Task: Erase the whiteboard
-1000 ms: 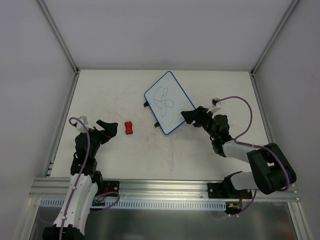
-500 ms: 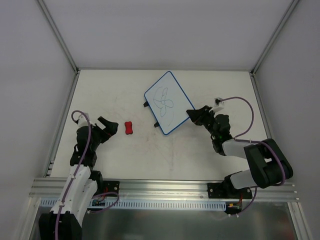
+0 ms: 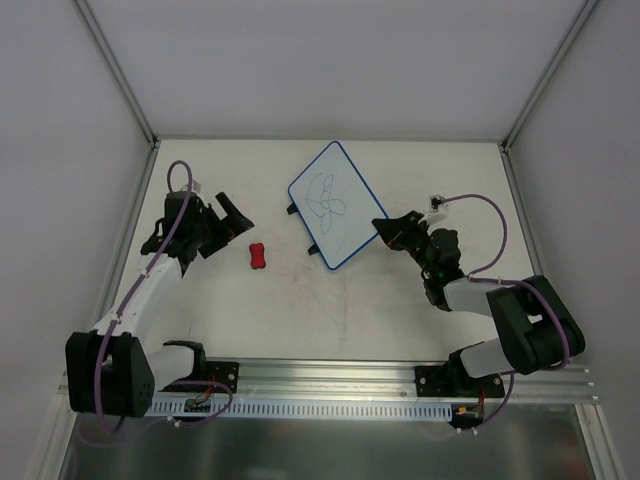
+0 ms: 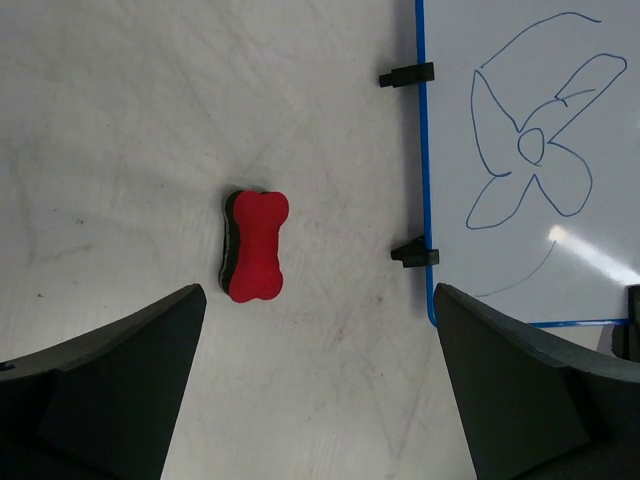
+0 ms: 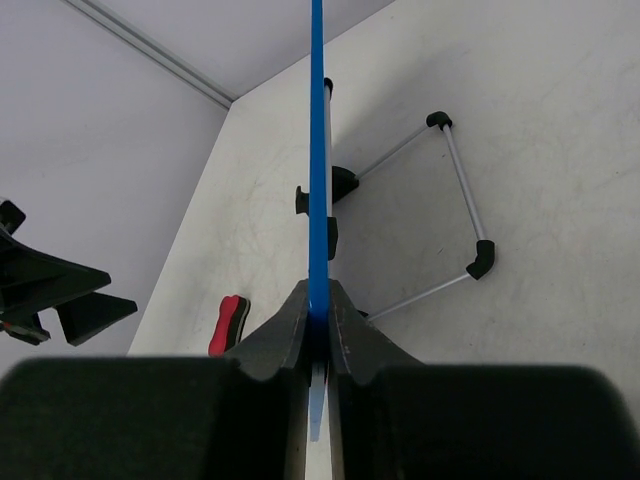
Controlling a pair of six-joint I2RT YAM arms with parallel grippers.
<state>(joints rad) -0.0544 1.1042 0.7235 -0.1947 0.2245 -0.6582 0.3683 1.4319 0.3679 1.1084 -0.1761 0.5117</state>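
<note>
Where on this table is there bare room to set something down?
Free: the near table strip, this side of the eraser and whiteboard, and the far right corner. Crowded: left of the eraser, by the left end effector, and at the right end effector clamping the whiteboard.

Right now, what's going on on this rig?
The right arm's fingers are shut on the rim of the small blue-rimmed white whiteboard, whose flower doodle is not yet erased. The left arm's fingers are open above the red bone-shaped eraser, which lies on the table untouched.
</note>
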